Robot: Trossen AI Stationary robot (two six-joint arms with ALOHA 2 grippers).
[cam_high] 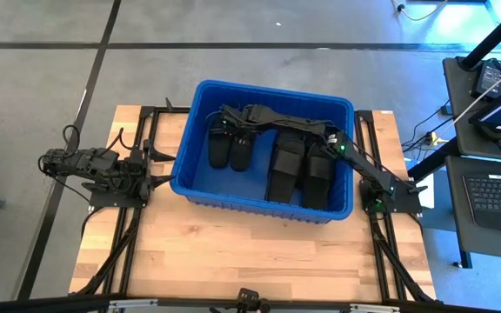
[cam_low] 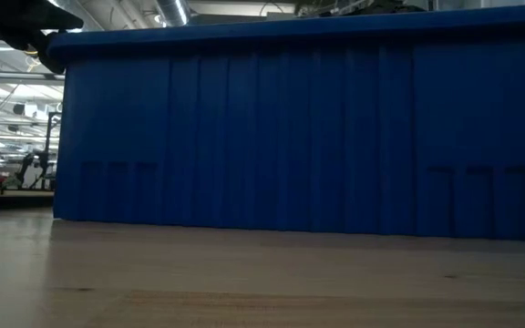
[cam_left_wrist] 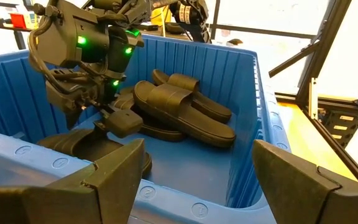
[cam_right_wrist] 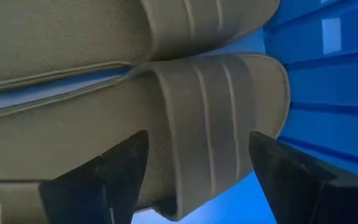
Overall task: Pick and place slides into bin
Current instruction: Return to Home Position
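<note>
With the slides (cam_high: 287, 169) lying inside the bin (cam_high: 268, 85), the right gripper (cam_high: 230, 132), fingers apart just above them, is best lifted straight clear of the rim before retreat; the left gripper (cam_high: 150, 169), also apart, is parked outside the bin

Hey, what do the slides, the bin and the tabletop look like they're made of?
The slides: likely rubber or foam, matte black, moulded ridges on the strap. The bin: bright blue plastic, slightly glossy, ribbed walls. The tabletop: light wood, visible grain and plank seams.
</note>
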